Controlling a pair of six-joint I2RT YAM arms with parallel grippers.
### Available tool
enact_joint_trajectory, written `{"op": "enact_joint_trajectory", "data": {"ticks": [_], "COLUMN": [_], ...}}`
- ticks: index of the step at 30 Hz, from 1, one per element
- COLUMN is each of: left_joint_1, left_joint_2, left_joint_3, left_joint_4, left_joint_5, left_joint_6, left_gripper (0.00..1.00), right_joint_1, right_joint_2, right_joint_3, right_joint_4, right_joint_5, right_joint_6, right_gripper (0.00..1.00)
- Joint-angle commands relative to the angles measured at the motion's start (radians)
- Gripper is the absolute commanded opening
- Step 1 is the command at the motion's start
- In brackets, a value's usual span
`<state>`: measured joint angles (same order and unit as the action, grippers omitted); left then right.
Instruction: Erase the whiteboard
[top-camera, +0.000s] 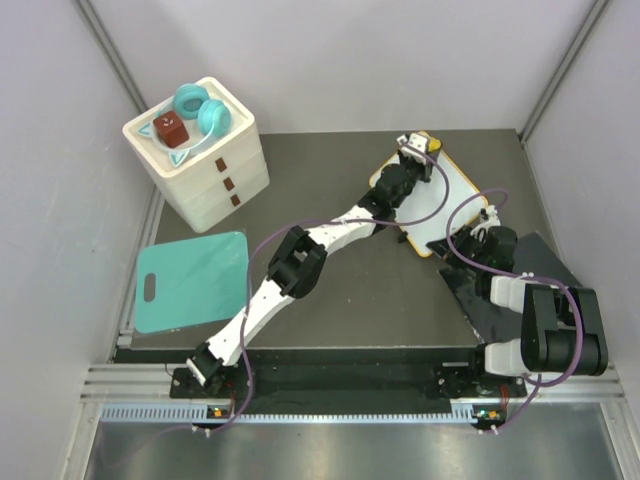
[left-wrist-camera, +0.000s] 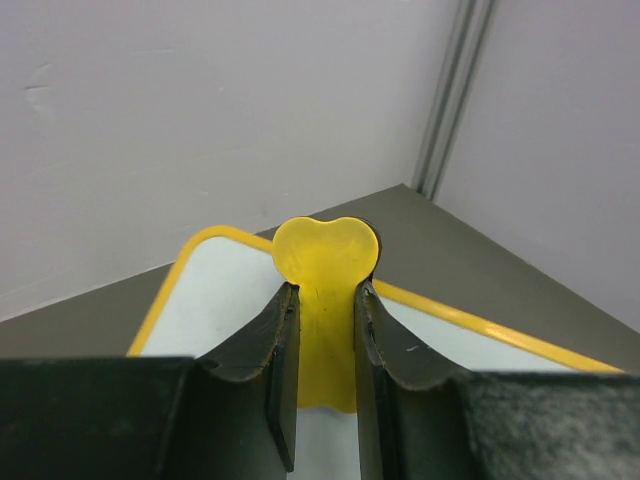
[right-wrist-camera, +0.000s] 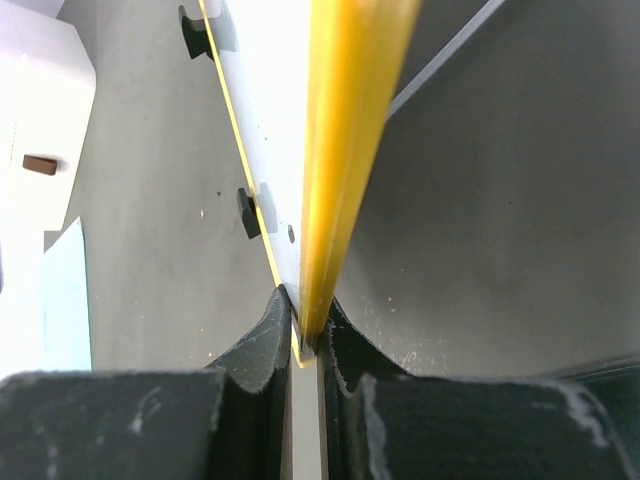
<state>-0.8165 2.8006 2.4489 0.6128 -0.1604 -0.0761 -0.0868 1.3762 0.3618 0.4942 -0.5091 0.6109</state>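
Observation:
The whiteboard (top-camera: 455, 195), white with an orange-yellow frame, lies at the back right of the table, and its surface shows no marks in these views. My left gripper (top-camera: 418, 150) reaches over its far corner. In the left wrist view it (left-wrist-camera: 326, 289) is shut on a yellow eraser (left-wrist-camera: 326, 250) with a heart-shaped top, just above the board (left-wrist-camera: 215, 300). My right gripper (top-camera: 478, 228) is at the board's near edge. The right wrist view shows it (right-wrist-camera: 307, 320) shut on the yellow frame (right-wrist-camera: 345, 150), with small black feet (right-wrist-camera: 248, 212) visible on the underside.
A white drawer box (top-camera: 215, 175) at the back left holds teal headphones (top-camera: 200, 108) and a red-brown cube (top-camera: 168, 128). A teal cutting board (top-camera: 190, 280) lies at the left. A dark grey slab (top-camera: 520, 270) lies under my right arm. Grey walls enclose the table.

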Motion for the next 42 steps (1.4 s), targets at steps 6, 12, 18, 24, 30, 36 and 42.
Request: {"op": "enact_joint_trajectory", "data": {"ticks": [6, 12, 18, 24, 30, 36, 42], "left_joint_1": [0.056, 0.04, 0.014, -0.003, 0.005, 0.057, 0.07], "left_joint_2": [0.034, 0.037, 0.036, 0.048, 0.042, -0.013, -0.185], "left_joint_3": [0.009, 0.015, 0.012, 0.033, 0.027, -0.069, -0.4], "left_joint_4": [0.024, 0.09, 0.153, 0.171, 0.143, 0.12, 0.186], "left_joint_5": [0.091, 0.094, 0.09, 0.091, 0.027, -0.028, 0.105], "left_joint_6": [-0.024, -0.057, -0.114, -0.159, -0.103, -0.097, -0.083], "left_gripper": [0.0, 0.0, 0.0, 0.0, 0.0, 0.0, 0.0], "right_joint_1": [0.041, 0.042, 0.044, 0.045, 0.044, 0.044, 0.044], "right_joint_2": [0.032, 0.034, 0.034, 0.035, 0.035, 0.035, 0.027], "right_joint_3": [-0.001, 0.0, 0.002, 0.002, 0.002, 0.002, -0.001], "right_joint_4": [-0.148, -0.149, -0.149, -0.149, -0.149, -0.149, -0.149], "right_joint_5": [-0.045, -0.048, -0.048, -0.051, -0.051, -0.051, -0.048], "right_joint_6": [-0.082, -0.083, -0.085, -0.085, -0.086, -0.086, -0.083], "right_gripper": [0.0, 0.0, 0.0, 0.0, 0.0, 0.0, 0.0]}}
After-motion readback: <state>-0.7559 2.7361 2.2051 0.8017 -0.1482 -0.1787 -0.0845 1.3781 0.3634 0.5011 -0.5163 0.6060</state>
